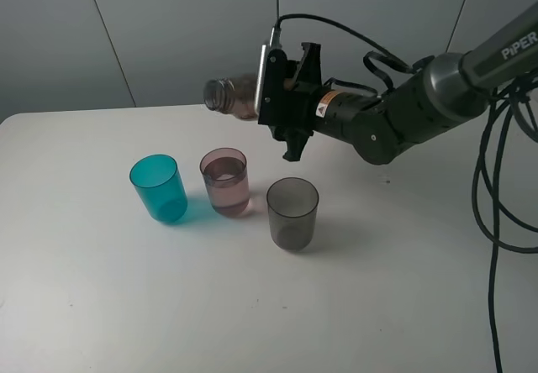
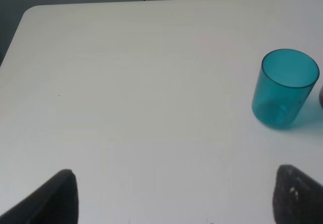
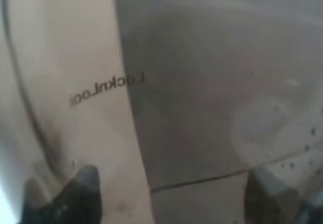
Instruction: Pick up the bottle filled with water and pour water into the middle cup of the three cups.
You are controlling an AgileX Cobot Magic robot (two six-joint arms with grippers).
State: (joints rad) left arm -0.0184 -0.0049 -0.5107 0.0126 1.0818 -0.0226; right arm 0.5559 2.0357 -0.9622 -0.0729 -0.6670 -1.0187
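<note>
My right gripper (image 1: 287, 104) is shut on the smoky-brown bottle (image 1: 231, 96) and holds it lying nearly level, mouth to the left, above and behind the middle cup (image 1: 225, 181). That pinkish-mauve cup holds some water. The teal-blue cup (image 1: 158, 188) stands to its left and the smoky grey cup (image 1: 292, 213) to its right. In the right wrist view the bottle's wall (image 3: 202, 98) with lettering fills the picture between the fingertips (image 3: 83, 186). My left gripper (image 2: 174, 199) is open and empty over bare table, with the teal-blue cup (image 2: 284, 89) ahead of it.
The white table (image 1: 101, 306) has its far edge against a grey wall. Black cables (image 1: 496, 188) hang beside the right arm at the right side. The left arm does not show in the exterior view.
</note>
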